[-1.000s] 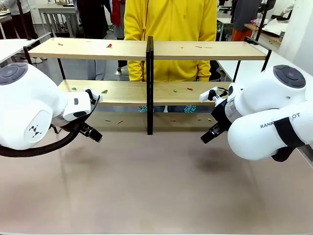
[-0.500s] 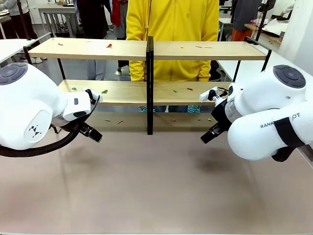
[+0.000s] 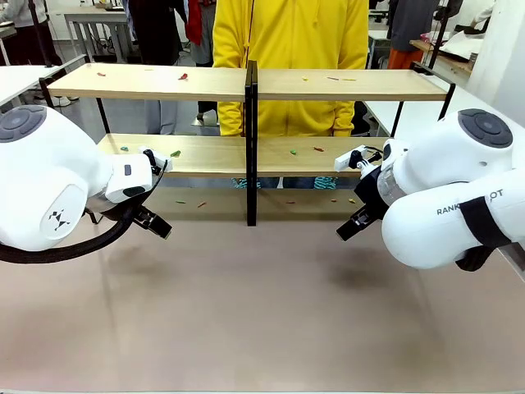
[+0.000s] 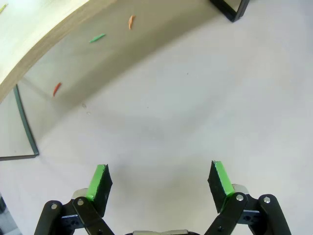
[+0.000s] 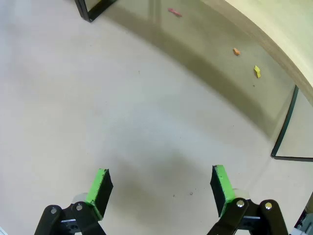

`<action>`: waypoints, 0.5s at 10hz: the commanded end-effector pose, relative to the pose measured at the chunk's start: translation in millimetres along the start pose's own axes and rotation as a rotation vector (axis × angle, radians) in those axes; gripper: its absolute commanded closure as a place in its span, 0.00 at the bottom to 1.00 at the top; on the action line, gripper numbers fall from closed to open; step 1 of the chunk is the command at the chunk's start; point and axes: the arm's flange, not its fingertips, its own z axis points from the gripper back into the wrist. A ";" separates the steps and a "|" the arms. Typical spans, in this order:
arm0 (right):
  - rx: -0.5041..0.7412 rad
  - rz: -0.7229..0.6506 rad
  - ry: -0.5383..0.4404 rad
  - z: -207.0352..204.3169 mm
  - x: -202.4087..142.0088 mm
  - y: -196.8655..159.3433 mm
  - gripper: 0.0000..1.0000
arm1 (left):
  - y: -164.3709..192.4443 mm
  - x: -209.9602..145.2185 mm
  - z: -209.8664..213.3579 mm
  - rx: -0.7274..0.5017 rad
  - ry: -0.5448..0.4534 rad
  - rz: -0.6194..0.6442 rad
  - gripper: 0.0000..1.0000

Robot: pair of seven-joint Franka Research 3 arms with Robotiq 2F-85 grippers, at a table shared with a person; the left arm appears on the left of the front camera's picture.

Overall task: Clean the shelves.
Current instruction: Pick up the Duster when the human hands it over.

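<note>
The shelves (image 3: pixel 205 82) stand across the far side of the table: two light-wood boards in a thin black frame with a black centre post (image 3: pixel 251 139). Small coloured scraps lie on both boards and on the tabletop beneath, such as a red one (image 3: pixel 183 76) on top and a green one (image 3: pixel 294 151) below. My left gripper (image 4: pixel 161 181) hangs open over bare tabletop in front of the rack's left half, nothing between its green pads (image 4: pixel 100 178). My right gripper (image 5: pixel 159 188) is open too, over bare tabletop before the right half.
A person in a yellow top (image 3: pixel 287 33) stands right behind the rack. Scraps lie under the lower board: orange (image 4: pixel 130 21), green (image 4: pixel 97 37) and red (image 4: pixel 56 88) bits on my left, pink (image 5: pixel 174 12), orange (image 5: pixel 235 51) and yellow (image 5: pixel 257 72) bits on my right. White tables flank both sides.
The person behind the rack has shifted slightly to the right. Both arms and the scraps stay where they were.
</note>
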 end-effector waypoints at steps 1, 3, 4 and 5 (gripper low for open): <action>0.000 -0.001 0.000 0.0 0.0 0.0 0.00 | -0.2 0.1 0.1 0.000 0.000 0.000 0.00; 0.021 0.016 -0.062 45.1 -4.9 -6.9 0.00 | 4.6 -11.6 52.2 -0.005 -0.098 -0.035 0.00; 0.033 0.019 -0.093 74.0 -9.0 -10.9 0.00 | 9.6 -22.4 87.4 -0.003 -0.151 -0.057 0.00; 0.075 0.021 -0.128 118.9 -14.8 -15.1 0.00 | 16.6 -41.5 140.8 -0.003 -0.230 -0.078 0.00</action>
